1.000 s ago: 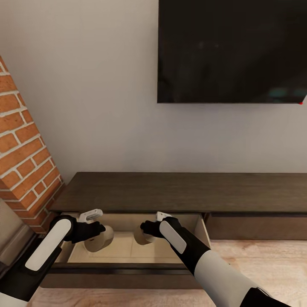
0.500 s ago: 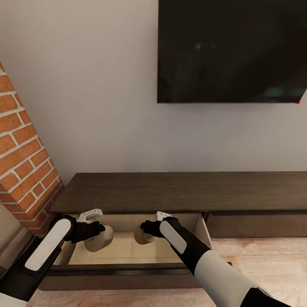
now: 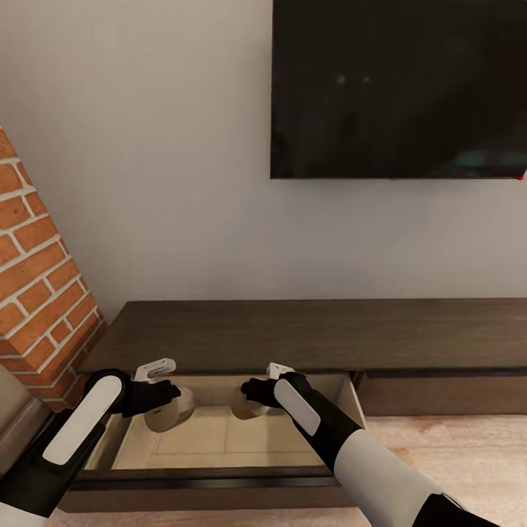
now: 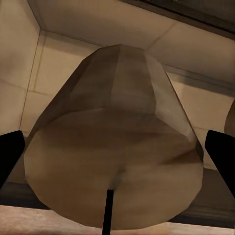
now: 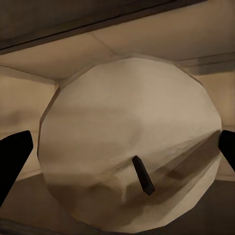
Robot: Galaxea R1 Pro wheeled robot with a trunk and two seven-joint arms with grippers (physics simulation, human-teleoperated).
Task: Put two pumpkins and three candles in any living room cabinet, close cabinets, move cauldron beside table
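Observation:
The cabinet [image 3: 307,333] is a long, low dark-brown console under the wall, and its left drawer [image 3: 197,476] stands pulled out with a pale beige inside. My left gripper [image 3: 167,401] is shut on a stubby tan candle [image 3: 174,413] and holds it over the drawer's left half. In the left wrist view this candle [image 4: 117,147] sits between the two dark fingertips [image 4: 11,156]. My right gripper [image 3: 254,395] is shut on a second candle [image 3: 244,407] over the drawer's middle. That candle's pale flat top and dark wick [image 5: 132,142] face the right wrist camera. The pumpkins are out of view.
A black TV [image 3: 399,88] hangs on the white wall above the console. A brick column [image 3: 40,293] rises at the left, close to the drawer's left corner. A shut drawer front [image 3: 446,391] lies to the right, with light wood floor [image 3: 468,454] before it.
The camera has shifted a little: the drawer front sits lower in the picture and more of the drawer's floor shows. Both grippers still hold their candles.

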